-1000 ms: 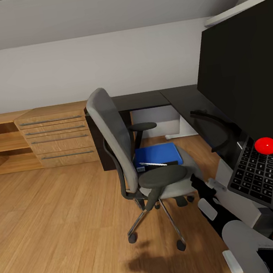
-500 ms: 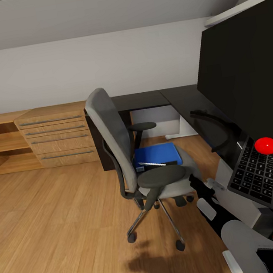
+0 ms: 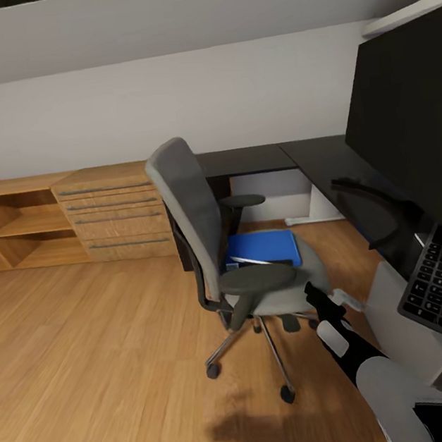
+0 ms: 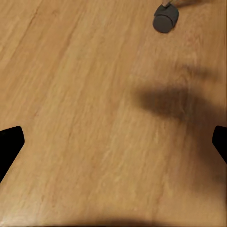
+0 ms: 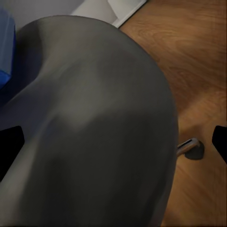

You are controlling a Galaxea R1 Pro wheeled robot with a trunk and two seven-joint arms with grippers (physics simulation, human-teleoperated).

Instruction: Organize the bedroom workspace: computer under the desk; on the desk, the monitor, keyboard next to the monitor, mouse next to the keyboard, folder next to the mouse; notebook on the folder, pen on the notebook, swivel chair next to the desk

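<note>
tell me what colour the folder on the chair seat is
Bright blue folder, best seen in the head view.

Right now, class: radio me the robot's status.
Right end effector open at the swivel chair seat. Left end effector open above floor. Folder on seat.

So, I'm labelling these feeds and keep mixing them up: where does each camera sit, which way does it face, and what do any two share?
Head view: on the robot's head, looking forward and down at the swivel chair with the folder on its seat, beside the desk; right gripper and arm show.
Left wrist view: on the left arm, facing down at the wood floor; dark fingertips at the picture's edges.
Right wrist view: on the right arm, close over the chair's grey seat.
Shared: head and right wrist views both show chair and folder.
</note>
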